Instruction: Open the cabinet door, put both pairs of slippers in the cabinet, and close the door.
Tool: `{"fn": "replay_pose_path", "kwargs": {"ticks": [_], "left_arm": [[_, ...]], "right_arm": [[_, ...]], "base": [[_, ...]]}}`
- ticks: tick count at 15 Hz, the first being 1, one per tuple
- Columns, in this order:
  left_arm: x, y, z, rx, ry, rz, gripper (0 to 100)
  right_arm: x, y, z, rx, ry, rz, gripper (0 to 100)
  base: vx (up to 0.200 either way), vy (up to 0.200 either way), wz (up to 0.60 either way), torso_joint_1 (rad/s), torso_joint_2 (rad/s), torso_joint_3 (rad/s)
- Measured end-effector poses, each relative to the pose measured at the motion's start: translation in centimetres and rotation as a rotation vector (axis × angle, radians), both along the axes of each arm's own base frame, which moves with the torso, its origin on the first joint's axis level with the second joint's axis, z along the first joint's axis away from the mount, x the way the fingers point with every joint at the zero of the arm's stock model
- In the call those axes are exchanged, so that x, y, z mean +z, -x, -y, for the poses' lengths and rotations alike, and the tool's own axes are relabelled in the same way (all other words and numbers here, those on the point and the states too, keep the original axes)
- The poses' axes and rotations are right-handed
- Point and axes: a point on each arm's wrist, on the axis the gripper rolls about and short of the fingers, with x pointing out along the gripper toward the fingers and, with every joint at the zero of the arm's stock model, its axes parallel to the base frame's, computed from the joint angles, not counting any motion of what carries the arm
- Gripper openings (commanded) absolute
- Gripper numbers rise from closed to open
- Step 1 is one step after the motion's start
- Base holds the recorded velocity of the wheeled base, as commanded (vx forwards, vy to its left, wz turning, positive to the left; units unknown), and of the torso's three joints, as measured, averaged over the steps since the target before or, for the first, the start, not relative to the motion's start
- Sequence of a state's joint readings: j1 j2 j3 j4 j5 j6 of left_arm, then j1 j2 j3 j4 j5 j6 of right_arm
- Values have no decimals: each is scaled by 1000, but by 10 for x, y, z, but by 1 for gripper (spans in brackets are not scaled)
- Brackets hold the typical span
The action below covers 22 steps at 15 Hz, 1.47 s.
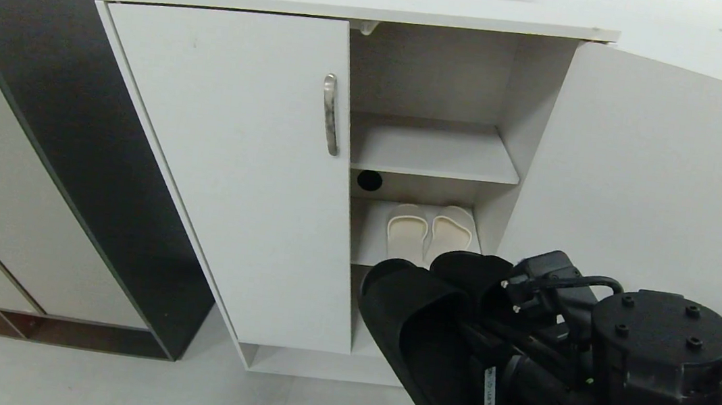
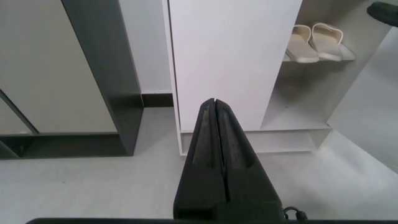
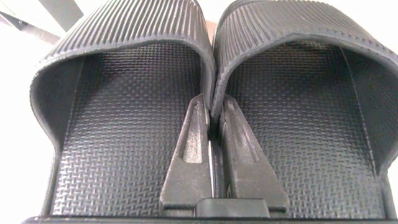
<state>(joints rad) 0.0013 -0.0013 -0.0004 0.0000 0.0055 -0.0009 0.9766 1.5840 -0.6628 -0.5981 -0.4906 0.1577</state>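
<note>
The fingers [image 3: 189, 149] of the right gripper [image 3: 214, 118] are clamped on the adjoining inner walls of the black slippers [image 1: 416, 317]. The pair is held side by side, long axis pointing into the open right bay of the cabinet [image 1: 356, 5], just in front of it. The white slippers [image 1: 429, 233] sit on the shelf [image 1: 371, 231] directly ahead, while the left gripper [image 2: 215, 106], fingers together on nothing, hangs before the closed left door [image 1: 222, 166].

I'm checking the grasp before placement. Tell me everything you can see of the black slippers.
The black slippers are a matte, rubbery-looking pair of slides with ribbed straps and diamond-textured footbeds. They lie side by side, inner walls pressed together and pinched by the right claw, one finger inside each slipper, toes pointing away from it. The pair is held in the air before the open cabinet; nothing else is seen touching it.
</note>
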Motion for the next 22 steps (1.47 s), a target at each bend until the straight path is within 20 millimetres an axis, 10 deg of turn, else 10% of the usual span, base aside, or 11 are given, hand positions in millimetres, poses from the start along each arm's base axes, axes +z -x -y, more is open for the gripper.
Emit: {"fn": "replay_pose_path", "kwargs": {"ticks": [13, 22], "left_arm": [[0, 0, 0, 0, 0, 0, 0], [0, 0, 0, -1, -1, -1, 0]], "right_arm": [[83, -42, -63, -351, -22, 28, 0], [80, -52, -82, -387, -39, 25, 0]], "base": [[0, 0, 0, 0, 0, 0], [67, 0, 0, 0, 0, 0]]}}
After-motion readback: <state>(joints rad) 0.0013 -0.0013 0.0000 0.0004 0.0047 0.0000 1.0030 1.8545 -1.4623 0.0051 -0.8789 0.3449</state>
